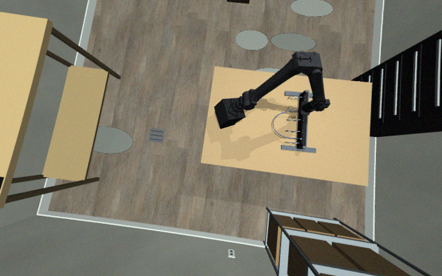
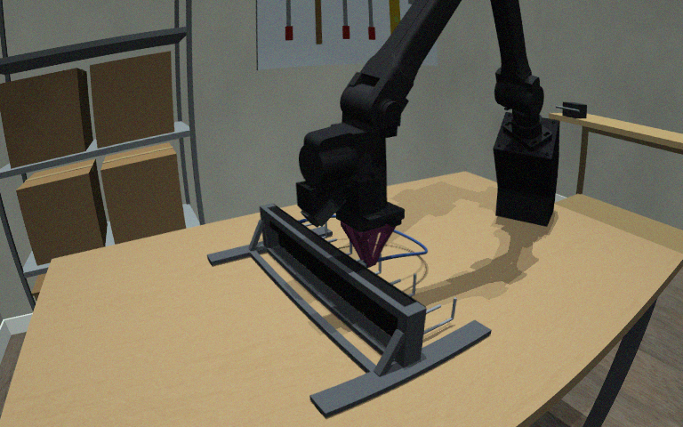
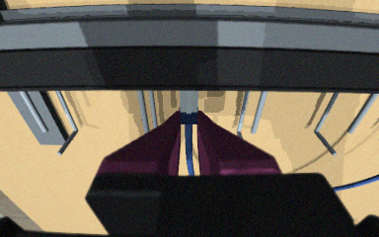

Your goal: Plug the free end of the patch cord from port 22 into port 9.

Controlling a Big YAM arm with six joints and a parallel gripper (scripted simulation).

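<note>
Holds the plug (image 3: 189, 102) in the pincer (image 2: 370, 262) (image 3: 189, 118), tips clamped on its dark blue rear end. In the wrist view, points the plug's grey body toward 12 o'clock, up to the dark edge of the rack (image 1: 288, 148) (image 2: 413, 326) (image 3: 49, 37); cannot tell how far inside a port, or whether latched. Trails the blue cord (image 1: 273, 122) (image 2: 425, 250) (image 3: 189, 150) toward 6 o'clock, between the fingers. Seen from above, bows that cord out toward 9 o'clock from the rack, over the counter (image 1: 342, 146) (image 2: 150, 326) (image 3: 30, 193).

Likely light and stiff at the plug, soft and springy along the cord, perhaps with a slight sideways tug. Best gripped as now, by the rear end on both flanks, leaving nose and latch free; never pushed by the cord, liable to buckle. Likely smooth enough to slip under a hard push. Best pressed straight and evenly, with care for the unfastened rack, apt to slide or tip
</note>
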